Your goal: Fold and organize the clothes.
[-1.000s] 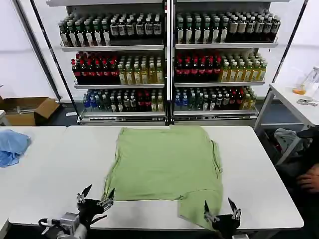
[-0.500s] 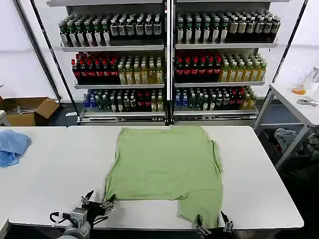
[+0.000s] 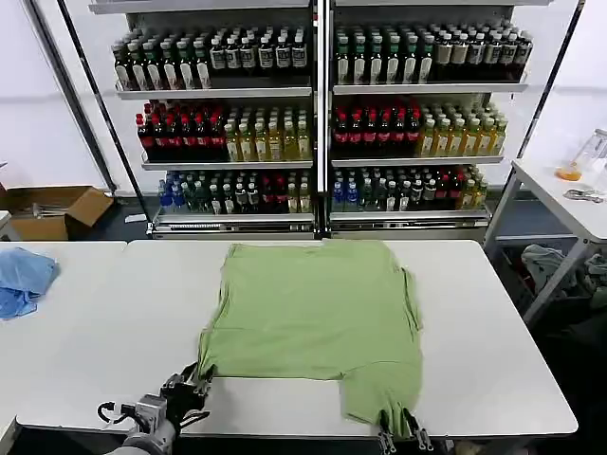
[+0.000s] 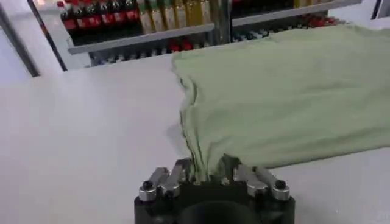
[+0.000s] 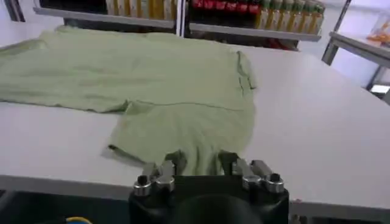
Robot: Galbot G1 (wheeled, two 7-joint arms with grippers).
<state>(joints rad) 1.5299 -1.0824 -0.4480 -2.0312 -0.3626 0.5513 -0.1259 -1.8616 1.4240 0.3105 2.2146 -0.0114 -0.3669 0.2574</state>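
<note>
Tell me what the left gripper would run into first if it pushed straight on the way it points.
The left gripper points across the table, already pinching the near left corner of the green shirt. Pushing on, it would likely bunch the shirt itself; the bottle shelves lie well beyond.

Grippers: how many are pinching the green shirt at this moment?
2. The left gripper is shut on the green shirt at its near left corner; the right gripper is shut on the flap hanging toward the table's near edge.

Left tool (image 3: pixel 194 384) and right tool (image 3: pixel 398 438) both pinched closed, low.
</note>
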